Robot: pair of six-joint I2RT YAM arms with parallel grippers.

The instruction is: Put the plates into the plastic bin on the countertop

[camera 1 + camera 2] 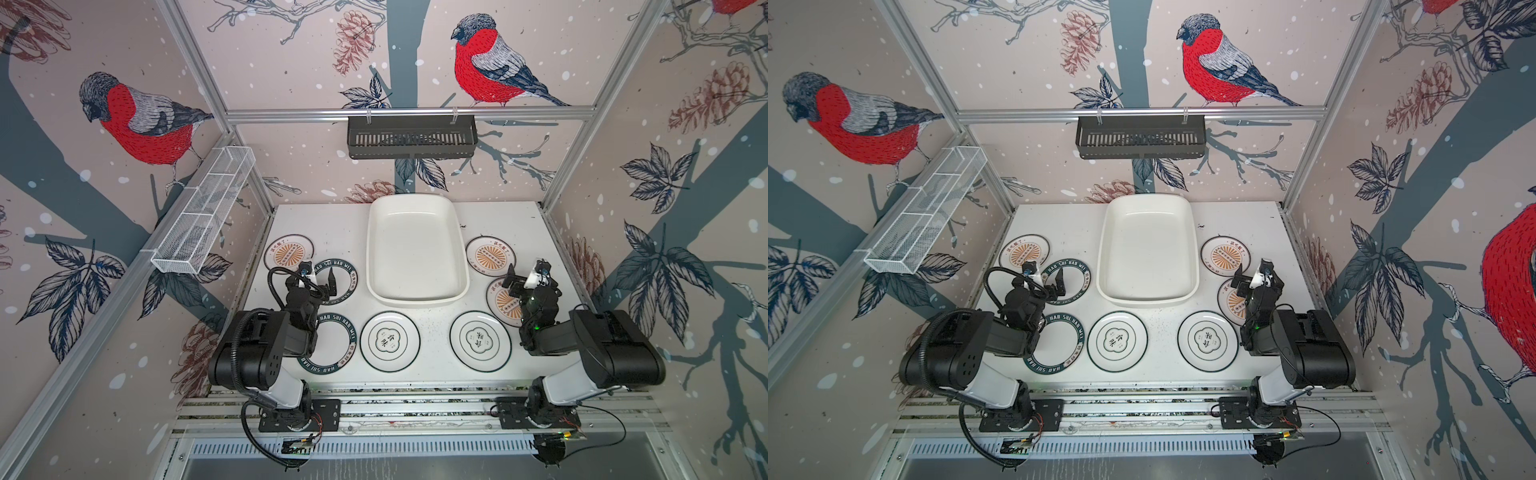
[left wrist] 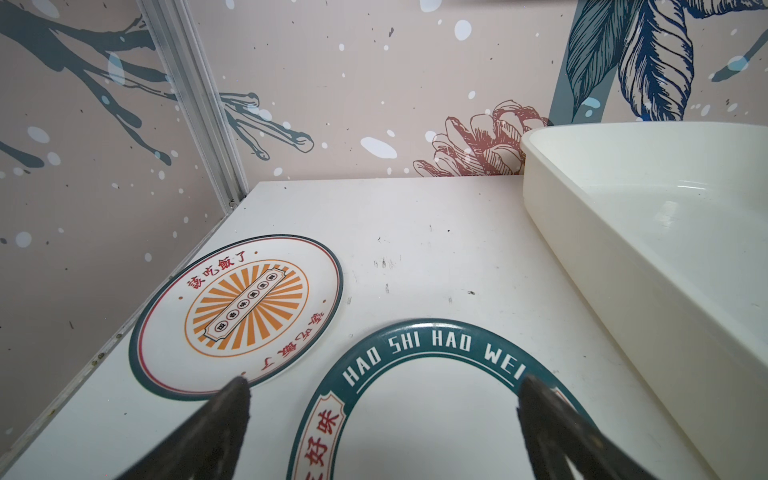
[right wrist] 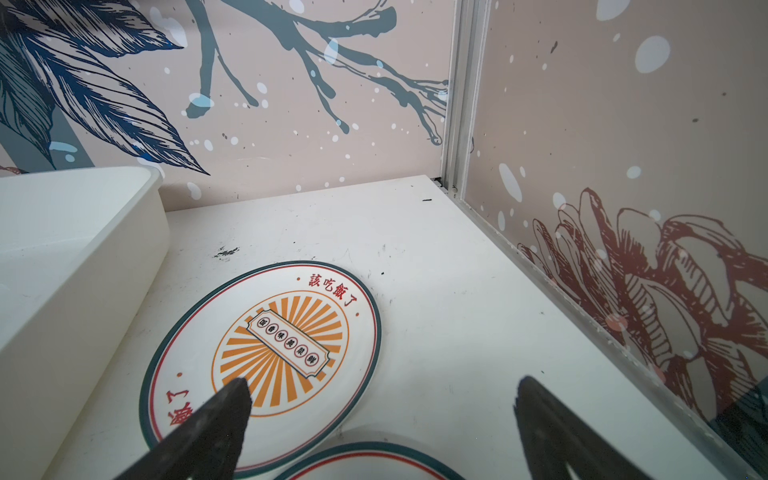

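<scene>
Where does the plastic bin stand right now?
In both top views the plastic bin stands at the back middle of the countertop, between the far left sunburst plate and the far right sunburst plate.

The black left arm [image 1: 257, 345] hides part of a round white letter-rimmed plate [image 1: 337, 350]. The black right arm [image 1: 602, 345] hides part of a round white orange-sun plate [image 1: 500, 304].

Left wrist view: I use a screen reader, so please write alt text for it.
The open left gripper hovers over a white plate with a teal rim lettered HAO SHI HAO WEI, flat on the speckled white countertop. An orange sunburst plate lies beside it, and the cream plastic bin stands on its other side.
</scene>
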